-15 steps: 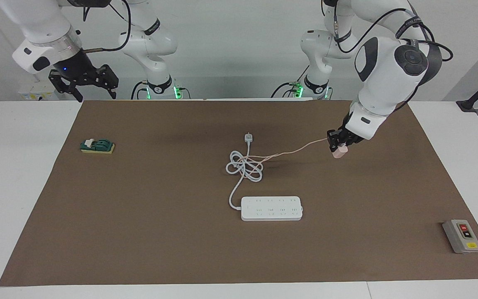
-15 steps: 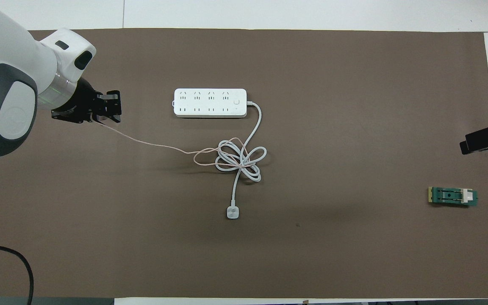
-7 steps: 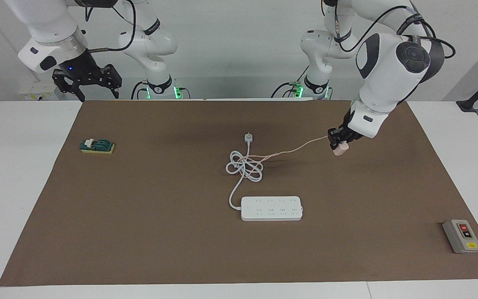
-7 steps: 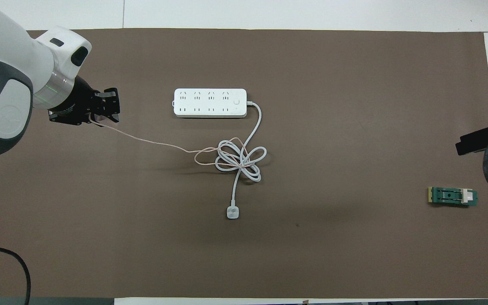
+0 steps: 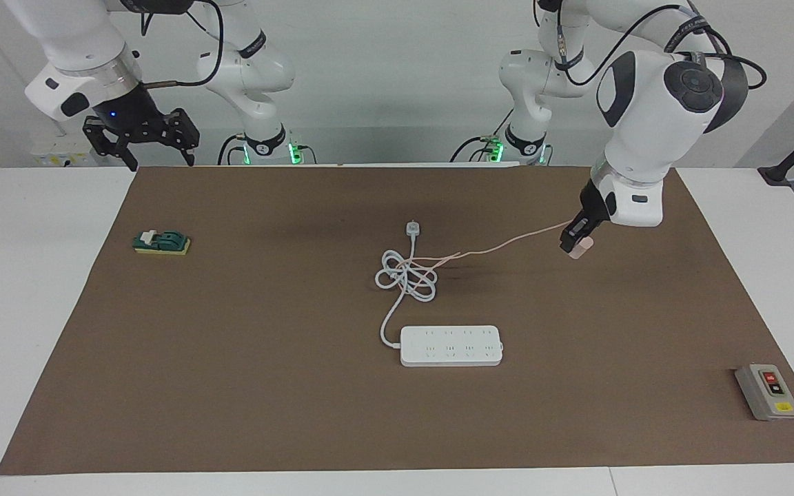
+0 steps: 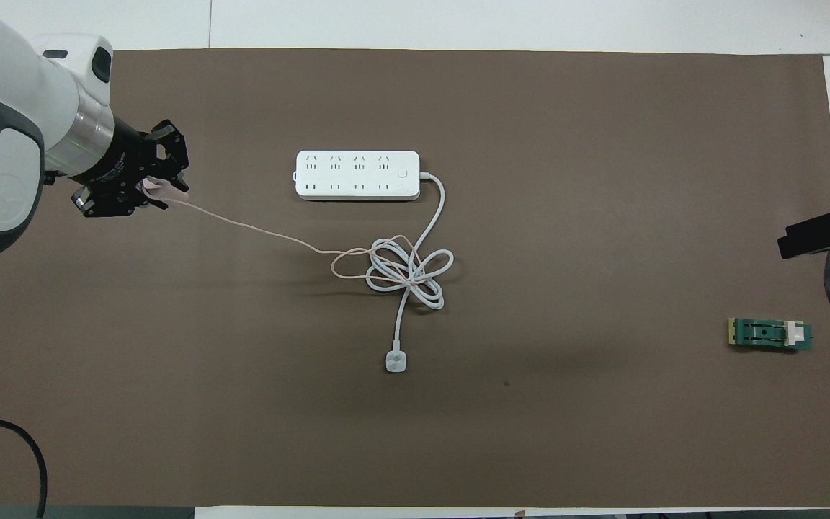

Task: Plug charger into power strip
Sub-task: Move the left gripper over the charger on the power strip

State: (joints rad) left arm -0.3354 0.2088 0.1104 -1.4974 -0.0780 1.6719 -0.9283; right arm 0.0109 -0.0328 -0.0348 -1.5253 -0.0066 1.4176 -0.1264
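Since a second ago the left gripper (image 5: 577,246) has turned at the wrist, its fingers pinching the charger (image 5: 580,250) above the brown mat (image 5: 231,386) toward the left arm's end. One pink cable (image 5: 507,242) trails to the coiled white cord (image 5: 405,277), tangled there. One power strip (image 5: 451,345) lies flat, long axis across the surface, farther from the robots than the coil. Right gripper (image 5: 156,141) waits raised, fingers spread. One green block (image 5: 161,242) and one grey button box (image 5: 767,392) sit well apart.

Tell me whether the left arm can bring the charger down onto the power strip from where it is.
Probably yes: the left gripper holds the charger above bare mat, nothing stands between it and the power strip, and its cable looks slack.
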